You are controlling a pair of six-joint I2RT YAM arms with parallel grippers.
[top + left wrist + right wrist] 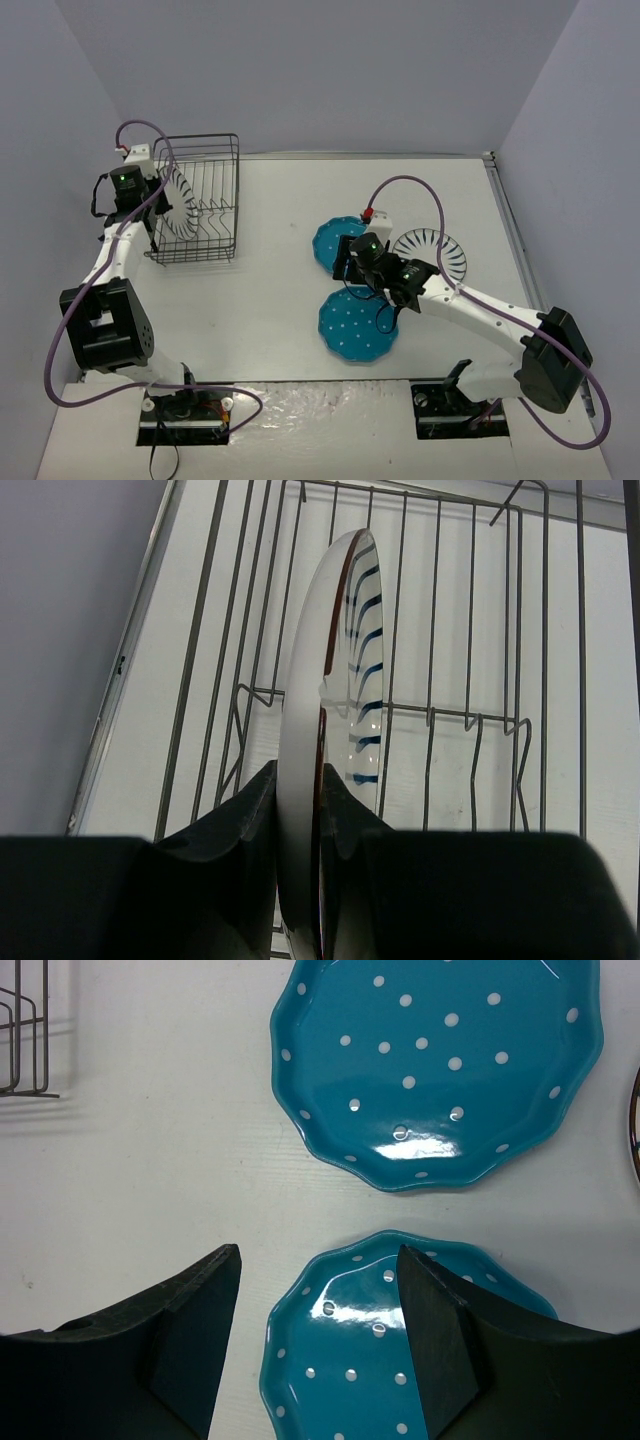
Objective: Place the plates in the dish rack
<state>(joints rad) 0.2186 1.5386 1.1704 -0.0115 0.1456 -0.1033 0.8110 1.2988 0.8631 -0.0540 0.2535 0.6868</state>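
Left gripper [298,785] pinches striped plate [300,710] on edge at dish rack [545,630], far left. Slotting step; next: settle rim between prongs [478,755], release. Right gripper [315,1260] spread, empty, above near teal plate [350,1370].

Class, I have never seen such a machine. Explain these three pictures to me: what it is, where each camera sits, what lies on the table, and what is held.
Two robot arms stand at the near edge of the table. One picture looks down from above; the other two come from a camera on each wrist. The left gripper is shut on a striped plate, held upright at the black wire dish rack. The right gripper is open and empty above two teal dotted plates lying flat. A second striped plate lies to their right.
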